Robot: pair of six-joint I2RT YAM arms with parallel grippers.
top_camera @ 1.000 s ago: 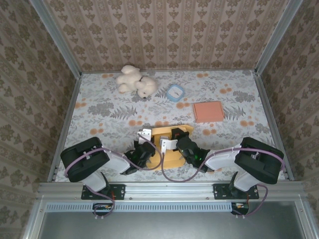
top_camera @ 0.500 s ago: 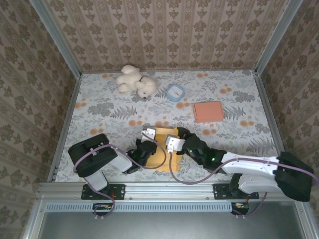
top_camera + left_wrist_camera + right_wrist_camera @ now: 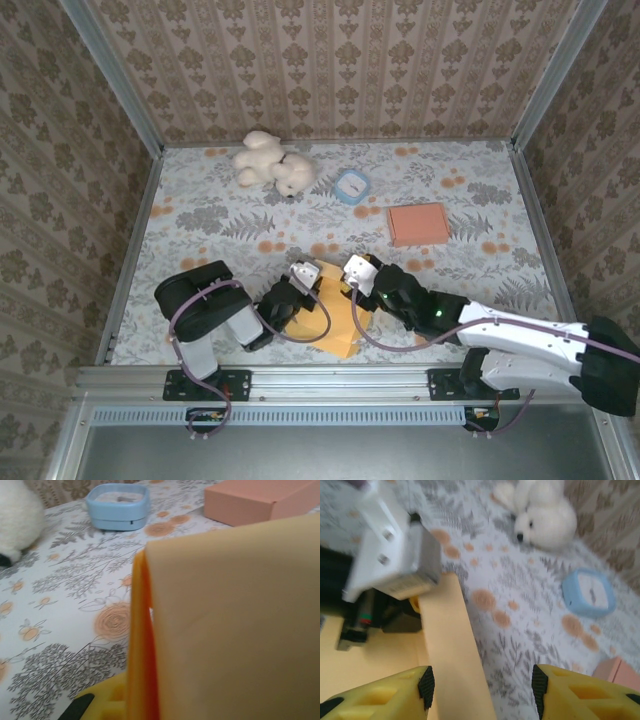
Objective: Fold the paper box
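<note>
Paper box [image 3: 338,322]: yellow-orange, near the counter's [image 3: 200,240] front edge, between both arms.
Left pincer [image 3: 315,288]: clamped narrow on a box flap.
Right pincer [image 3: 480,685]: fingers apart, empty above the box.

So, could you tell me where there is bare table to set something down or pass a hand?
Bare cloth lies left, between the plush toy and the left arm, and far right, between the blue tub, the pink box and the wall. The near middle is crowded: the left tool and right tool meet at the paper box.
</note>
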